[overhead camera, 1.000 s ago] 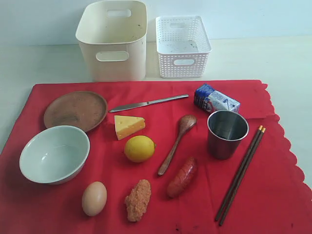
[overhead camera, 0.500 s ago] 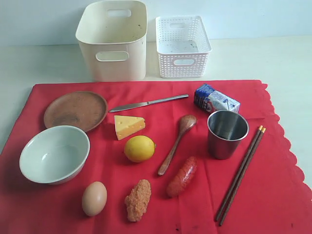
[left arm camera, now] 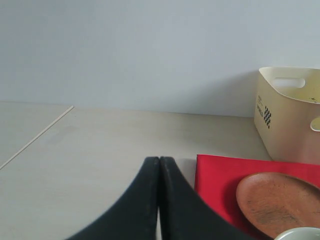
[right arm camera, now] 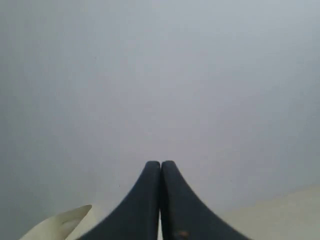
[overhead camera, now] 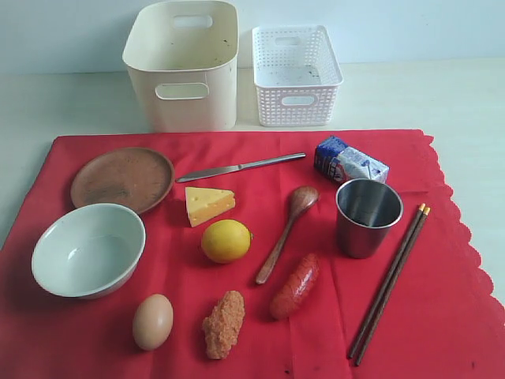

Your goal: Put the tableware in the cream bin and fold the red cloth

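Observation:
The red cloth (overhead camera: 442, 316) lies flat with the tableware on it: a brown plate (overhead camera: 122, 178), a pale bowl (overhead camera: 88, 249), a steel knife (overhead camera: 240, 166), a wooden spoon (overhead camera: 286, 232), a steel cup (overhead camera: 368, 215) and dark chopsticks (overhead camera: 388, 283). Behind the cloth stands the cream bin (overhead camera: 183, 66). Neither arm shows in the exterior view. My left gripper (left arm camera: 159, 161) is shut and empty, off the cloth's corner (left arm camera: 220, 172), with the plate (left arm camera: 280, 202) and the bin (left arm camera: 290, 112) beyond. My right gripper (right arm camera: 160, 164) is shut, empty, facing a plain wall.
Food lies among the tableware: cheese (overhead camera: 208, 204), a lemon (overhead camera: 226, 240), an egg (overhead camera: 153, 320), a breaded piece (overhead camera: 224, 324), a sausage (overhead camera: 297, 286) and a milk carton (overhead camera: 349, 163). A white lattice basket (overhead camera: 296, 74) stands right of the bin.

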You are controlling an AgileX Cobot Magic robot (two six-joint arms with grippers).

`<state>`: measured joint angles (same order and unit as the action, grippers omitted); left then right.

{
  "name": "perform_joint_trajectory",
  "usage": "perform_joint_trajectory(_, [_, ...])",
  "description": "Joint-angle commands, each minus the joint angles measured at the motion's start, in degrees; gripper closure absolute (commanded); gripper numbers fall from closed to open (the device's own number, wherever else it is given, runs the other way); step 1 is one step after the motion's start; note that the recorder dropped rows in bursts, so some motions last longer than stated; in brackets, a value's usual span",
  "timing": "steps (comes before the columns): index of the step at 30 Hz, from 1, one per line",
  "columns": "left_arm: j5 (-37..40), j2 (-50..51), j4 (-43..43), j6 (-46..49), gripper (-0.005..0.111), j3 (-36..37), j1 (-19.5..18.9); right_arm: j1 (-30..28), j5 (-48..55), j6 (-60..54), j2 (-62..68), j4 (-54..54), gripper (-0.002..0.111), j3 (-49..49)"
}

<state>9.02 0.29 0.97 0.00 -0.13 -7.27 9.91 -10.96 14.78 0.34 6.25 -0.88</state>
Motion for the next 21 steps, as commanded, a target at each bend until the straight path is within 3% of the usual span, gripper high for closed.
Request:
perform_joint_trajectory(1, [-0.1, -0.3, -0.4, -0.4, 0.106, 0.1, -0.1, 0.1, 3.1, -0.4, 1.2, -0.2, 0.108, -5.0])
perform_joint_trajectory(10, [-0.1, -0.3, -0.4, -0.4, 0.106, 0.1, -0.1, 0.1, 5.7, -0.8, 23.7, -1.1, 0.108, -14.4])
perform_joint_trajectory(18, [-0.1, -0.3, -0.4, -0.4, 0.106, 0.1, -0.1, 0.3, 20.5, -3.3, 49.9, -2.0, 0.108, -25.5])
perform_joint_trajectory(21, [-0.1, -0.3, -0.4, -0.4, 0.106, 0.1, -0.1, 3.5, 23.3, -5.8, 57.2, -0.4, 0.108, -28.4])
